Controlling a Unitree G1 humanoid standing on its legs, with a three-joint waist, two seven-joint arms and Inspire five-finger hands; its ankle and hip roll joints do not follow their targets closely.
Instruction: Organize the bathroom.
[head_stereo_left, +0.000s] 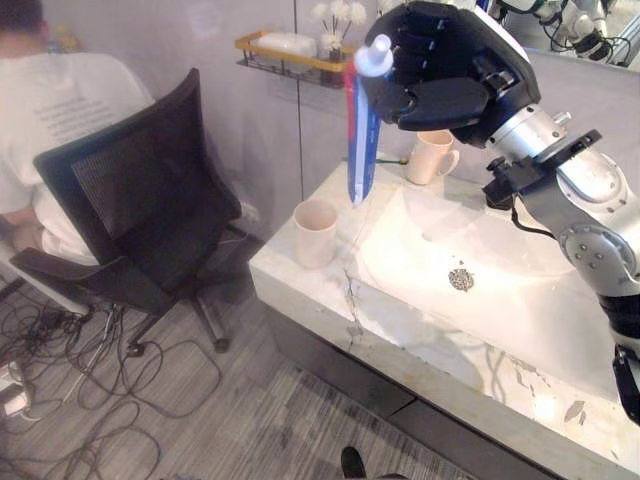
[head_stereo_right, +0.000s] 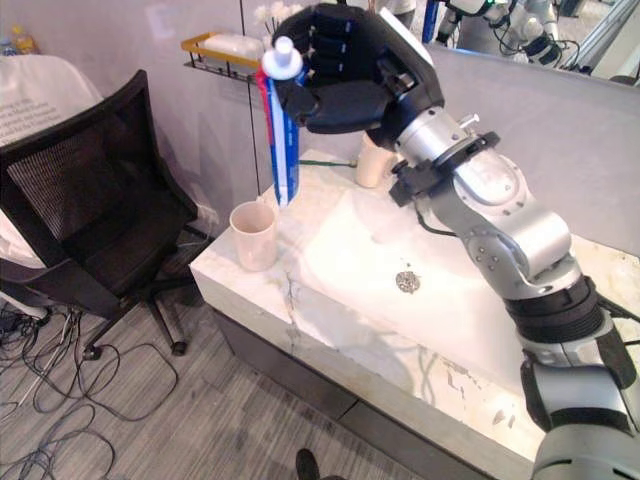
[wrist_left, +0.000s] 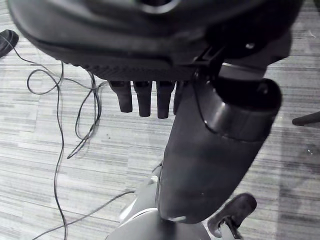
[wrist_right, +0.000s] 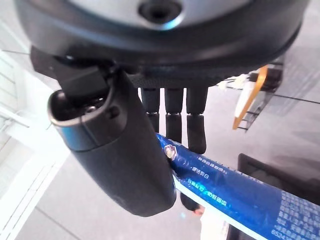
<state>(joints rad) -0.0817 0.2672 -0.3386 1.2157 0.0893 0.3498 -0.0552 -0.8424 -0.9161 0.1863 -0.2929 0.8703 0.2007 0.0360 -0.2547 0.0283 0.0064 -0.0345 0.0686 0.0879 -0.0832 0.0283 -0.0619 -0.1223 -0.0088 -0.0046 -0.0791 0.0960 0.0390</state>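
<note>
Above the cup (head_stereo_left: 315, 231), right hand (head_stereo_left: 440, 70) grasps toothpaste tube (head_stereo_left: 361, 135), seemingly vertical, cap up.

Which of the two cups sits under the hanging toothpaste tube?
The handleless cup at the counter's left corner; the toothpaste tube hangs just above-right of it. The handled mug stands by the wall.

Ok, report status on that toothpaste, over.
Right hand shut on toothpaste tube, cap up, above the counter. Left hand idle, open. Cup standing below.
</note>
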